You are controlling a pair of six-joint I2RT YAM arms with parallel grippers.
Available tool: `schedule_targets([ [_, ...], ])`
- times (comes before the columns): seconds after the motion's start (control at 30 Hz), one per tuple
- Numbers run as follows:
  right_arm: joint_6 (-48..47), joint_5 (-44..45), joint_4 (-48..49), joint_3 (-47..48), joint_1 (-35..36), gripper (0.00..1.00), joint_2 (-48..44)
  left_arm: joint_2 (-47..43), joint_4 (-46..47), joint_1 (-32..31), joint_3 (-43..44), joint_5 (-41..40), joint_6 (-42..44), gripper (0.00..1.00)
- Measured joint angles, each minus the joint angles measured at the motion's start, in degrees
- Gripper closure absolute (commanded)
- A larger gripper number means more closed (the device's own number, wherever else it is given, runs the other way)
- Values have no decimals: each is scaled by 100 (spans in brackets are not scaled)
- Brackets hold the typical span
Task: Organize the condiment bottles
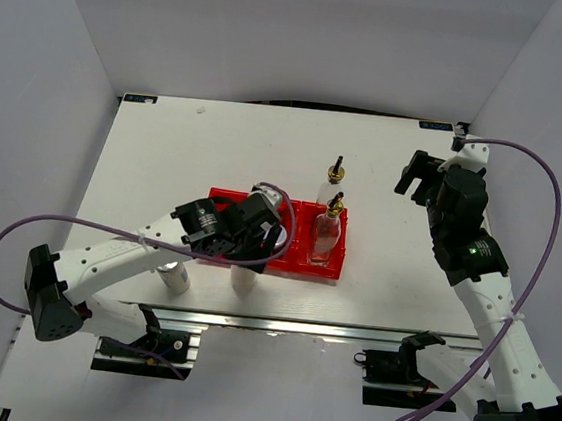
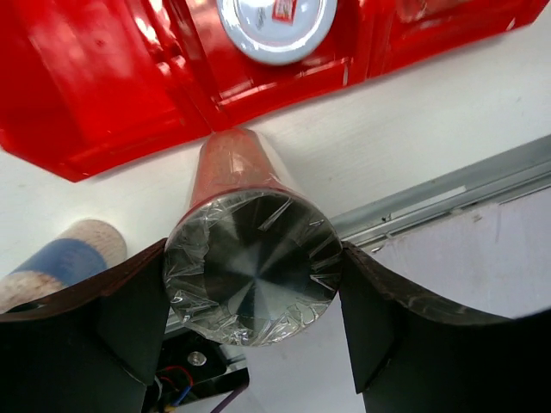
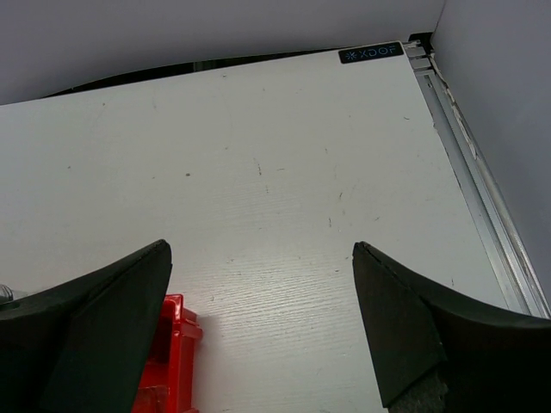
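**Item 1. L gripper**: closed onto silver cyl. A. A finger is pressed to each side of the cyl.'s film-wrapped top. Cyl. A is held upright at 6 o'clock of the red tray, with its base just beside the tray's front wall. Whether the base rests on the table can't be told.

**Item 2. Silver cyl. B**: upright on the table at approx. 7 o'clock of the tray, near the front edge and apart from the tray. In the L wrist view it is seen at 9 o'clock of cyl. A, not touching it.

**Item 3. Silver-lidded jar**: seated in the tray's middle compartment, at 12 o'clock of cyl. A. The lid faces up and carries a small red label.

**Item 4. Glass bottle 1**: upright in the tray's R compartment, with reddish contents and a gold spout on top.

**Item 5. Glass bottle 2**: upright on the table, outside the tray and just beyond its rear wall, at 12 o'clock of bottle 1. It has a gold spout on top.

**Item 6. R gripper**: spread wide, nothing held. It is raised over bare table at approx. 2 o'clock of the tray, well apart from all bottles. Only a tray corner is caught in the R wrist view.
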Motion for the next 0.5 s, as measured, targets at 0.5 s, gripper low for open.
schedule_targets([
  [0.5, -2, -125, 37, -2, 0, 11, -13, 96, -612, -2, 1613, -1121, -505, 76],
])
